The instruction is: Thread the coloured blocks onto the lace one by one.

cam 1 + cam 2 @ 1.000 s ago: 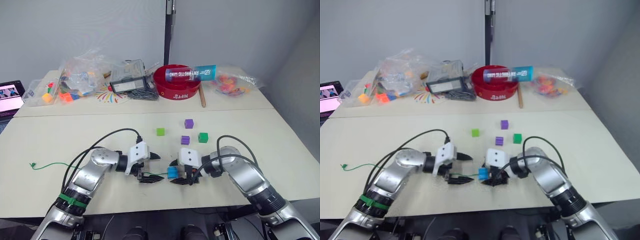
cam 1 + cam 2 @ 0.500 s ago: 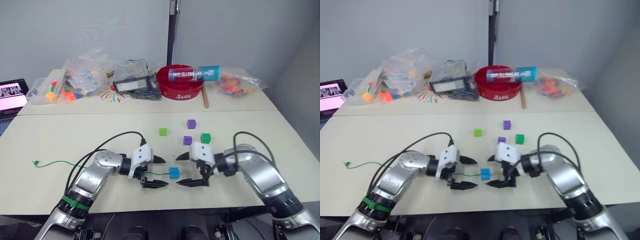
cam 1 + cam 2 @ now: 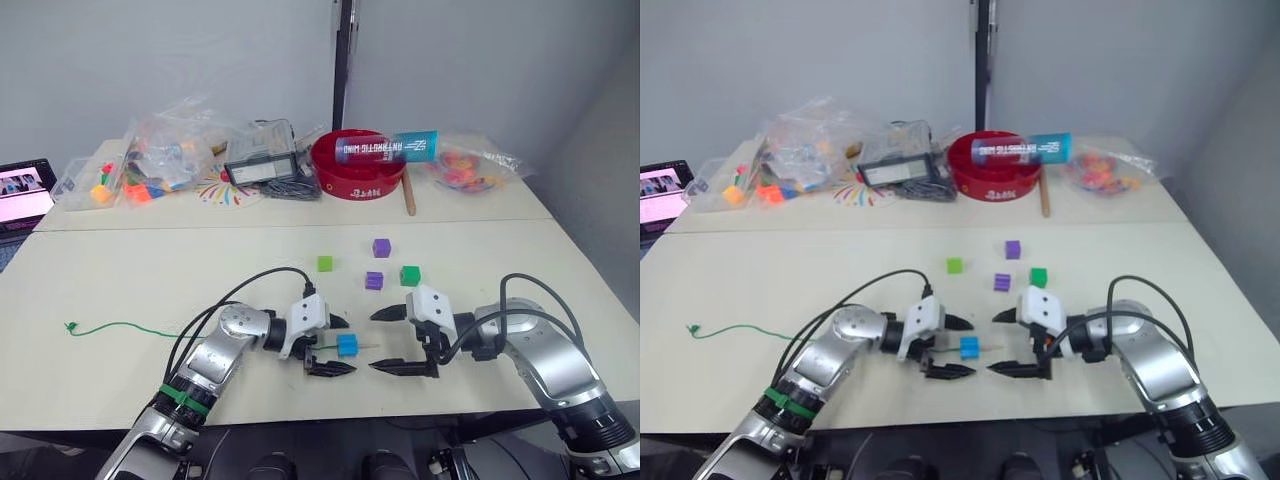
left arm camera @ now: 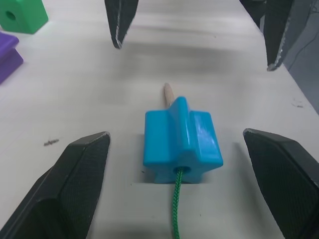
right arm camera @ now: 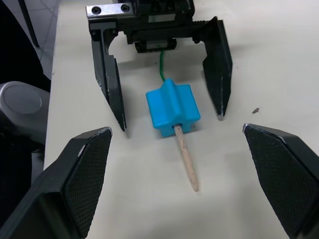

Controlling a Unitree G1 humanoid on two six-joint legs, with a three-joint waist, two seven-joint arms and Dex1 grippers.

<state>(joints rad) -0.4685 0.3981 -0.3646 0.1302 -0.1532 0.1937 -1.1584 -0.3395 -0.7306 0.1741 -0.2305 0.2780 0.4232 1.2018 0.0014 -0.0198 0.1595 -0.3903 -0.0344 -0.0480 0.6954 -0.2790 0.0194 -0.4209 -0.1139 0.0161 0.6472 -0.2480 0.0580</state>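
While both pincers gape apart, blue block (image 4: 182, 139) sits threaded on lace (image 4: 176, 211), pale tip protruding.

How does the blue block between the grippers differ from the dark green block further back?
The blue block has the lace running through it, its pale tip sticking out; the dark green block is unthreaded. The blue block lies between the open left gripper and right gripper; the dark green block sits apart, beside a purple block. Both rest on the table.
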